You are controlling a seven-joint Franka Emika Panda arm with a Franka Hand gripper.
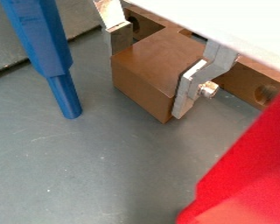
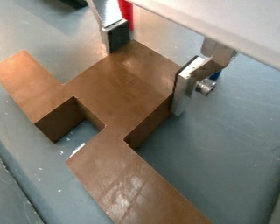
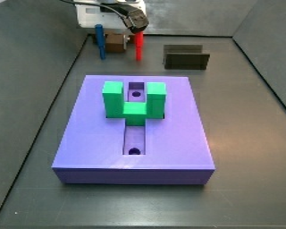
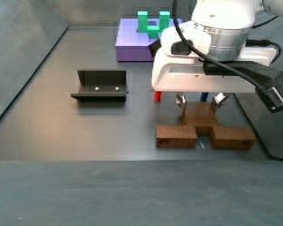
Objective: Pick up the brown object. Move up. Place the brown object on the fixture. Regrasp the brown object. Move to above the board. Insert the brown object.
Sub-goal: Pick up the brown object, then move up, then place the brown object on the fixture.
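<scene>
Right up against the lens in a wrist view: a big red blur (image 1: pixel 250 171), too out of focus to name, probably the red peg (image 3: pixel 139 43) seen in a side view. Next to it a blue peg (image 1: pixel 49 54), cut off at the top.

Then the brown object (image 2: pixel 101 105), flat on the grey floor, well apart from the fixture (image 4: pixel 99 86) and the board (image 3: pixel 133 134). Gripper (image 2: pixel 154 59) down low over it, silver fingers (image 2: pixel 194 83) set either side of the broad block that sticks out from the two arms. Makes sense as a grab spot: broad block, parallel sides, arms clear of the plates. Looks like the pick-up step, nothing lifted yet judging by the side view, with the brown object (image 4: pixel 203 134) on the floor under the gripper (image 4: pixel 201 101).

Actually clamped, not just close. Pads right at the brown faces, no clear gap, clear contact.

Hard to make out:
- round hole of the bar, visible only in some views
- far finger partly cut off behind the wrist housing
- most of the gripper lost in cables in the side view behind the board
- green U-shaped block (image 3: pixel 133 98) sitting on the board's groove, covering part of it
- inside of the fixture just dark
</scene>
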